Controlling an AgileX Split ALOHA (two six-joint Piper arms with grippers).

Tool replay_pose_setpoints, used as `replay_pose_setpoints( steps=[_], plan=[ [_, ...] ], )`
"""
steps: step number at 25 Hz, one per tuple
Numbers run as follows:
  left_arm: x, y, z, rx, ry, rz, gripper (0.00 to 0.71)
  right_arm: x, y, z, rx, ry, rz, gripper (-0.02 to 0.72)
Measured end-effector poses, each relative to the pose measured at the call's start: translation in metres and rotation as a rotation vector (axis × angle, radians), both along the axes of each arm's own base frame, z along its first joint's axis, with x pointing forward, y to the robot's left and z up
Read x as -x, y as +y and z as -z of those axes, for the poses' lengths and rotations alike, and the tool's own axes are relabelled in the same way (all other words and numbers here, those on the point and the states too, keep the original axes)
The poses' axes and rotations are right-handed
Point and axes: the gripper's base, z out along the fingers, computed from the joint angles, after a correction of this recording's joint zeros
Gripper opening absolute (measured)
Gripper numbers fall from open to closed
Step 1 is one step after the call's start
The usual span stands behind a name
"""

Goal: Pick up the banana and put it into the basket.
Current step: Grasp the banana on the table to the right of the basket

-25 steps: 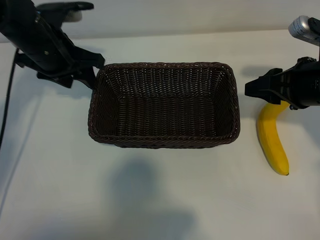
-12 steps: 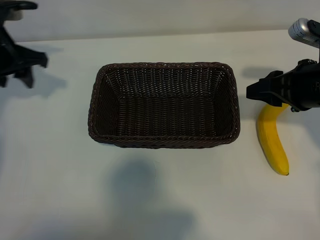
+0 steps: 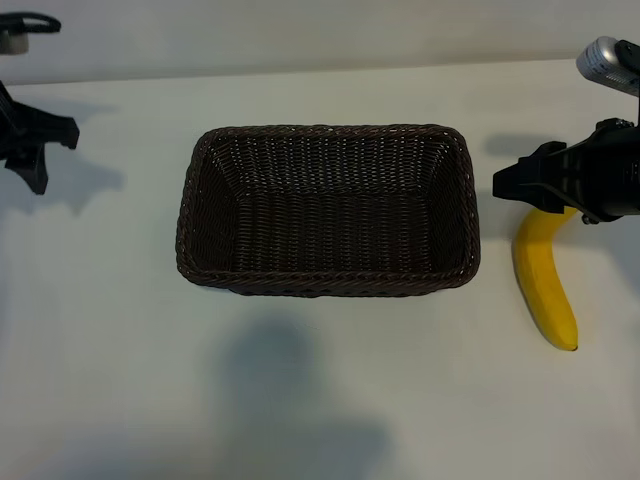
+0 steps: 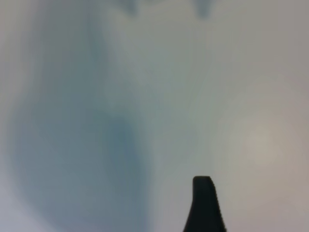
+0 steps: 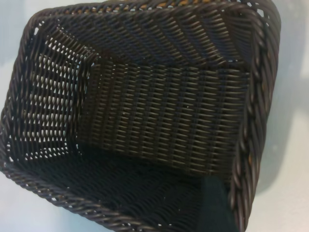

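banana: yellow, flat on table | basket: brown wicker, beside it

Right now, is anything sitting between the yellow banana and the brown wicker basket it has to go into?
Nothing visible lies on the strip of white table between the curved yellow banana and the dark brown woven wicker basket. The right pincer hovers over the banana's upper end, beside the basket's right rim. The basket looks empty.

Basket: open on top, nothing inside, rim all round.
Gap basket–banana: bare tabletop, narrow.
Right gripper: over the banana's far end, beside the basket's right rim.
Left gripper: far left, well apart from the basket.
Front tabletop: open.
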Motion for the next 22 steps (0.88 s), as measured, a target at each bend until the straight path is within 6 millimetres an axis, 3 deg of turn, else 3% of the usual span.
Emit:
replay_pose_setpoints(
  steps=[6,12,17,22],
  plan=[
    [0.019,0.000,-0.032,0.008,-0.079,-0.003,0.548,0.000,0.000,0.000,0.001,0.000,-0.001,0.472],
    [0.053,0.001,-0.079,0.015,-0.233,-0.007,0.548,0.000,0.000,0.000,0.001,0.000,-0.001,0.472],
    [0.096,0.002,-0.110,0.019,-0.357,-0.004,0.548,0.000,0.000,0.000,0.001,0.001,-0.001,0.472],
    [0.153,0.004,-0.111,0.020,-0.416,-0.003,0.548,0.000,0.000,0.000,0.001,0.001,-0.002,0.472]
  ],
)
